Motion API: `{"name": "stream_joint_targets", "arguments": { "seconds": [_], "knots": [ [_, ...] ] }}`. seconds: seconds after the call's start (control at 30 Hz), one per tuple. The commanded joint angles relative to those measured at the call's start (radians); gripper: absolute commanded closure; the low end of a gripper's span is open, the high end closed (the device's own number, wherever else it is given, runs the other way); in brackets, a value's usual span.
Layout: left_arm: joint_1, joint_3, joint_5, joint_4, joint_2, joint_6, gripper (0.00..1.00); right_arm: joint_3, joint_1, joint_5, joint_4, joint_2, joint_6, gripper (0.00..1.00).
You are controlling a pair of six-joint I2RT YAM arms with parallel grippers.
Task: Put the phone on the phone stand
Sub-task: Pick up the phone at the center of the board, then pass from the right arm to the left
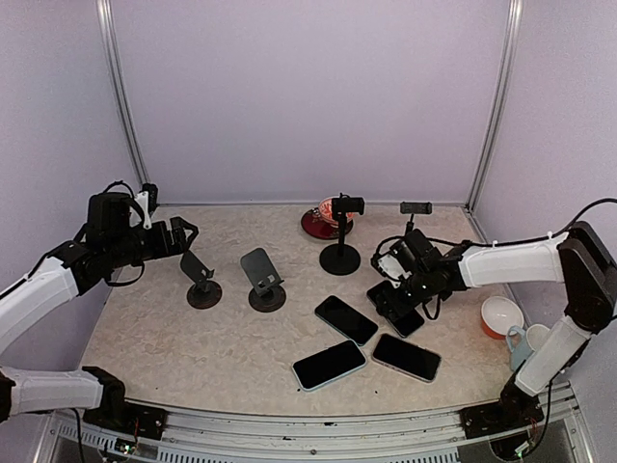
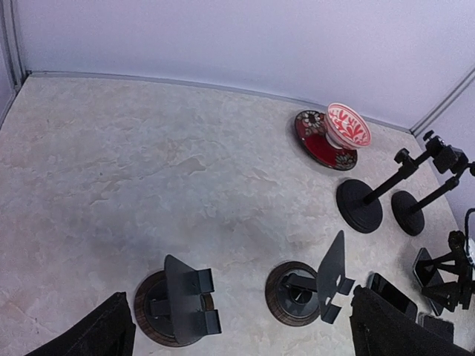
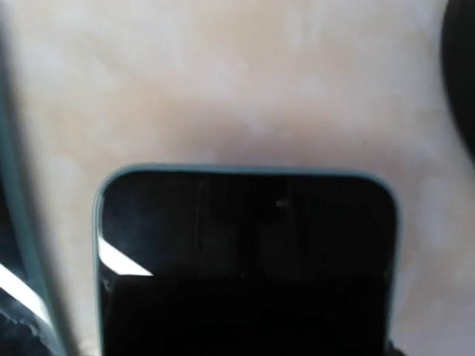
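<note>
Two low black phone stands on round bases stand left of centre, one point(image 1: 203, 285) point(image 2: 180, 300) nearer my left arm and one point(image 1: 263, 281) point(image 2: 315, 285) beside it. Both are bare. My left gripper point(image 1: 183, 234) point(image 2: 241, 335) hovers above them, open and holding nothing. At the right, my right gripper point(image 1: 413, 289) is down on a black phone point(image 1: 390, 305) point(image 3: 245, 245) with a pale teal edge. In the right wrist view the phone fills the space between the jaws, and the fingers themselves are hidden.
Three more phones lie flat at the front point(image 1: 346, 319), point(image 1: 329, 365), point(image 1: 406, 357). Two tall clamp stands point(image 1: 339, 236), point(image 1: 415, 210) rise at the back, by a red plate with a bowl point(image 1: 324, 222). An orange-and-white bowl point(image 1: 501, 316) and a mug point(image 1: 528, 343) sit at the far right.
</note>
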Motion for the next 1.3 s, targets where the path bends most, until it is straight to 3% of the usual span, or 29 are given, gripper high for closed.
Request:
{"name": "stream_joint_targets", "arguments": {
  "seconds": [0.0, 0.27, 0.53, 0.77, 1.0, 1.27],
  "knots": [
    [-0.074, 0.007, 0.034, 0.041, -0.036, 0.030, 0.01, -0.024, 0.027, 0.029, 0.068, -0.134, -0.010, 0.45],
    [-0.357, 0.039, -0.066, 0.064, -0.060, -0.029, 0.01, -0.087, 0.038, -0.019, 0.171, -0.360, 0.021, 0.46],
    [-0.601, 0.045, -0.102, 0.205, 0.051, -0.124, 0.02, -0.180, 0.135, 0.012, 0.292, -0.527, 0.025, 0.47],
    [-0.789, 0.047, -0.185, 0.348, 0.181, -0.103, 0.02, -0.183, 0.168, 0.115, 0.306, -0.638, 0.244, 0.48],
    [-0.873, 0.077, -0.229, 0.487, 0.318, -0.121, 0.02, -0.188, 0.233, 0.201, 0.341, -0.689, 0.422, 0.47],
    [-0.917, 0.190, -0.192, 0.541, 0.483, -0.123, 0.02, -0.183, 0.362, 0.292, 0.419, -0.678, 0.503, 0.47]
  ]
}}
